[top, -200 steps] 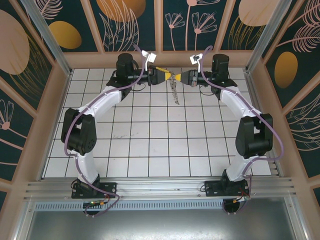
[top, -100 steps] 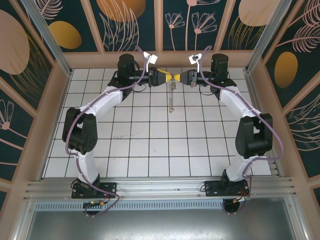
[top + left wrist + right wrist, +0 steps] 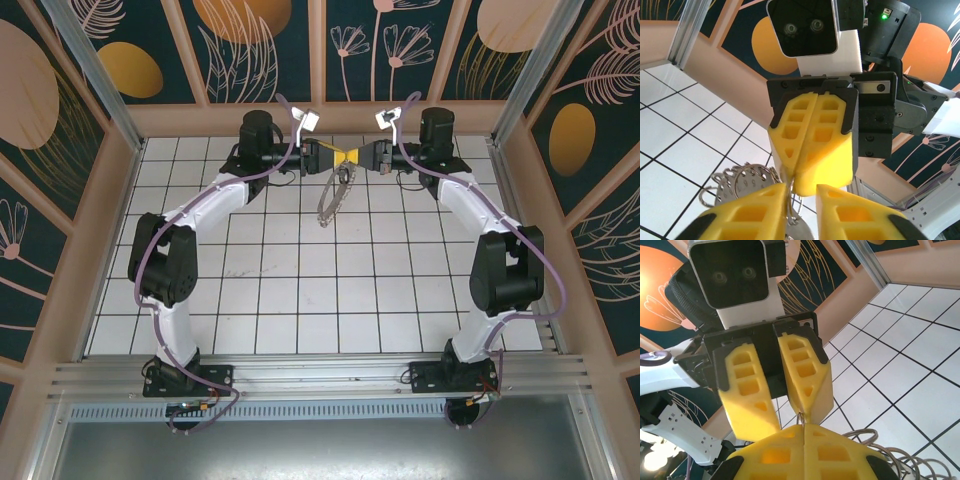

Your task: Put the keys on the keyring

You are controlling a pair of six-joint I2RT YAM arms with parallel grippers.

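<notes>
White tiles ruled with dark lines covered the counter (image 3: 300, 290), boxed in by dark walls (image 3: 260, 50) painted with orange discs and pale leaves. Near the top centre of the overhead frame the keyring (image 3: 322, 208) hung as a thin brownish loop. Its upper end was caught where the two hands met and its lower end slanted down and to the left above the tiles. Whether it touched the counter could not be told. In the left wrist frame the keyring (image 3: 740, 180) showed as wire coils at lower centre, behind the yellow fingers. In the right wrist frame the keyring (image 3: 890, 455) curled into the lower right corner.

The right hand (image 3: 357, 157) had its yellow fingers pressed flat together. A fine strand of the loop came out of the seam at their tips, so it was clamped on the keyring. The left hand (image 3: 338, 157) faced it tip to tip with its fingers a little apart. At the bottom of the left wrist frame, the left hand (image 3: 801, 200) had the right hand (image 3: 799, 182) reaching down into its gap. Whether the left fingers pinched the strand could not be told.

Farther out, the left arm (image 3: 170, 270) and the right arm (image 3: 505, 270) rose from the bottom edge of the overhead frame and arched inward to that meeting point.
</notes>
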